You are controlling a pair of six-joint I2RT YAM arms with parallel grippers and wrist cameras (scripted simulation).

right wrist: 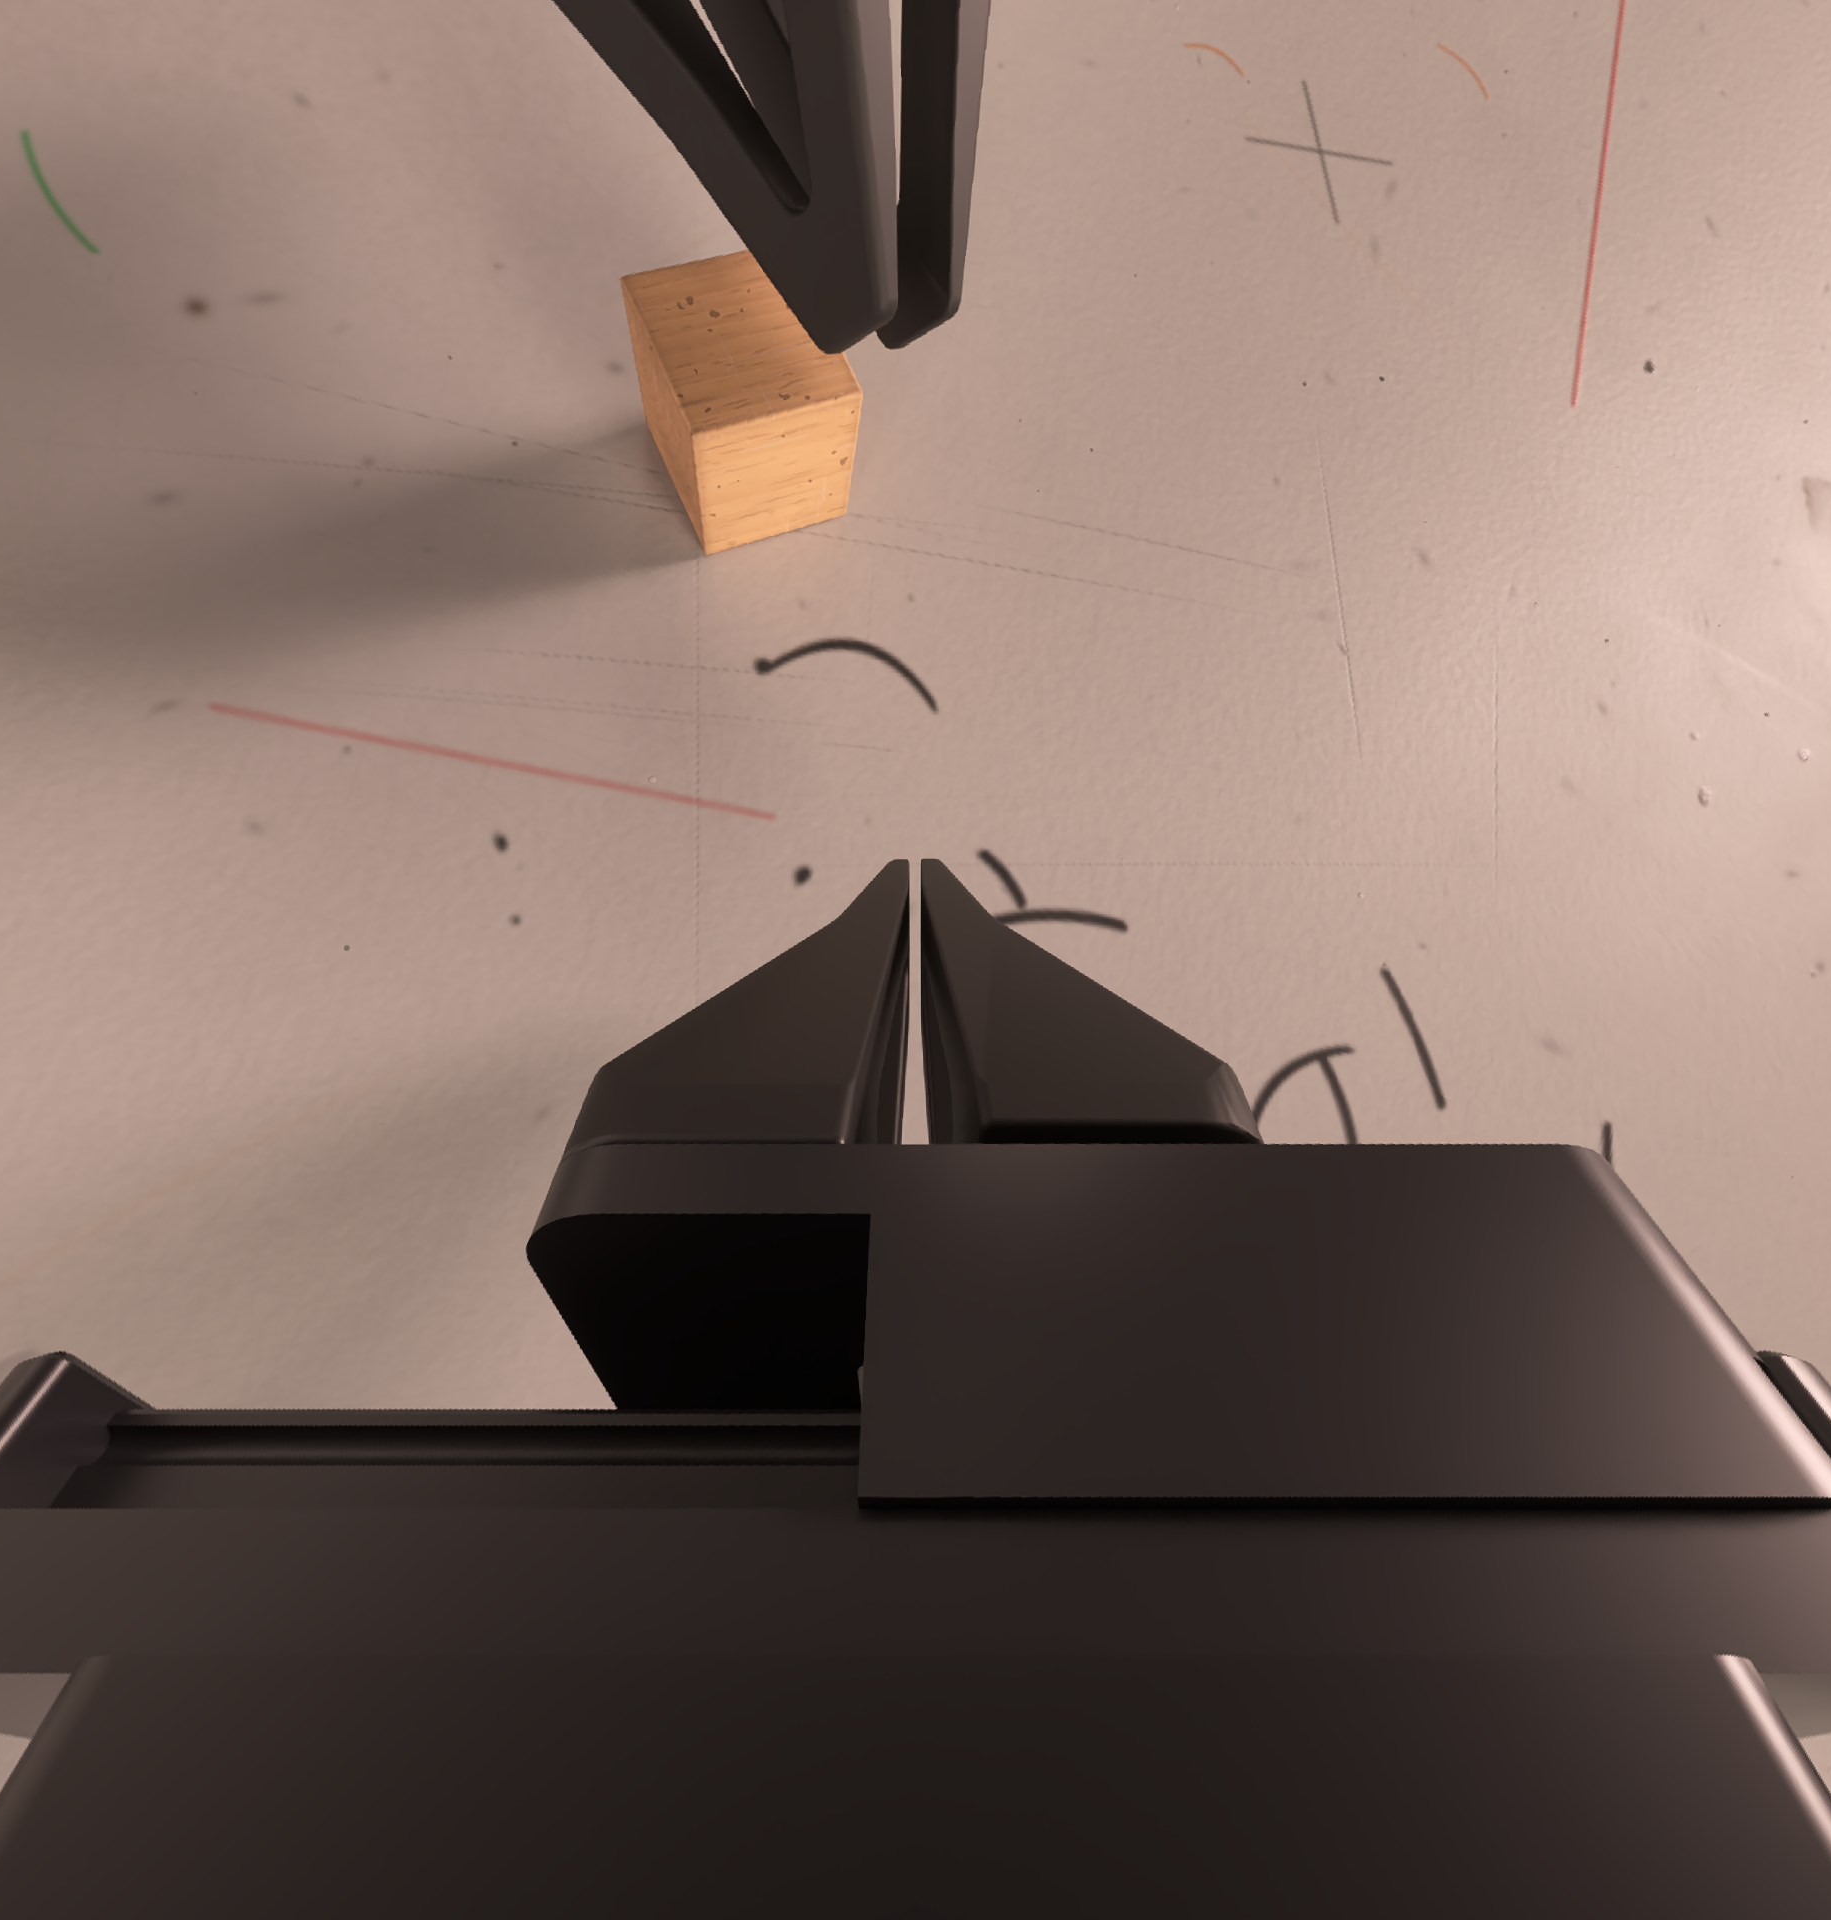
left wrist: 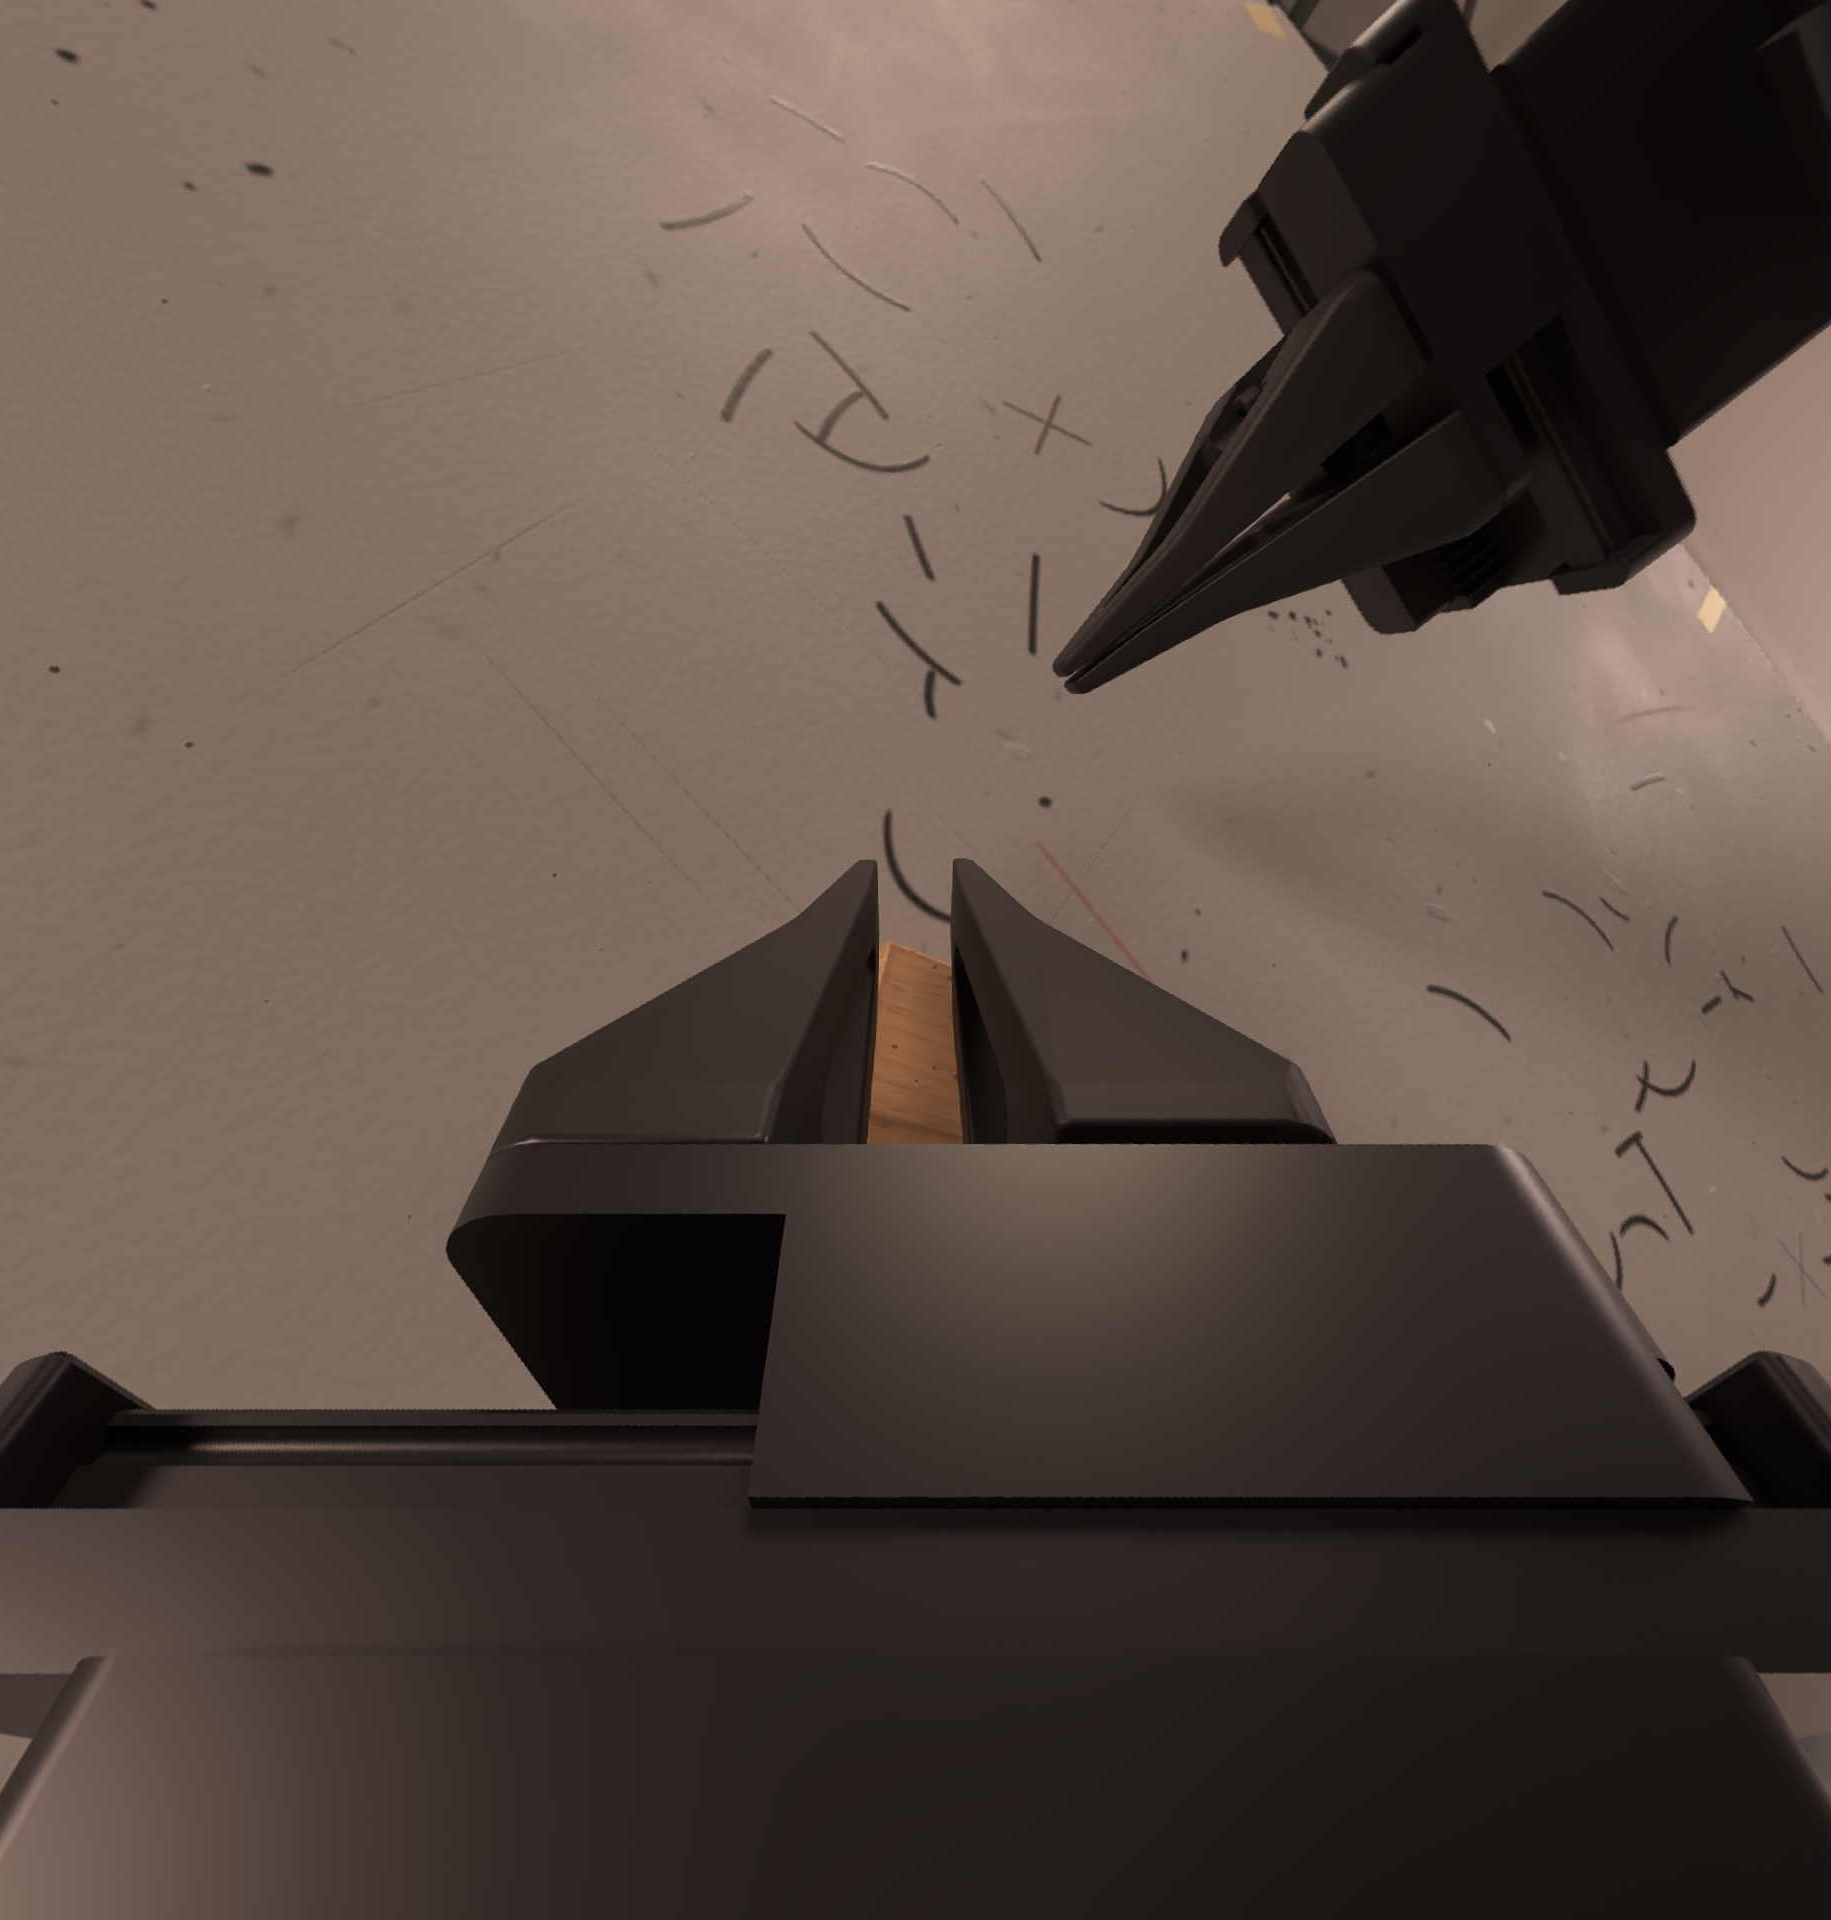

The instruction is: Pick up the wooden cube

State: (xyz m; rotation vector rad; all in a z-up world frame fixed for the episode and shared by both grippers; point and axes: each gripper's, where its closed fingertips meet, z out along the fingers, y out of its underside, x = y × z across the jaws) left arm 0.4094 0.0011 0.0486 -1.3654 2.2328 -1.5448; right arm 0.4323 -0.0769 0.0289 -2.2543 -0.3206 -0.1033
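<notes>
Approaching only, with the left gripper (left wrist: 913,881) hovering narrowly parted and empty over the wooden cube (right wrist: 745,416), sitting on the table (right wrist: 1306,675) at 11 o'clock from the idle, pressed-together right gripper (right wrist: 914,868); probably needing wider fingers before descending.

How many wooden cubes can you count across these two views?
1. The wooden cube sits on the table, close by the left gripper; both views show the same cube.
</notes>
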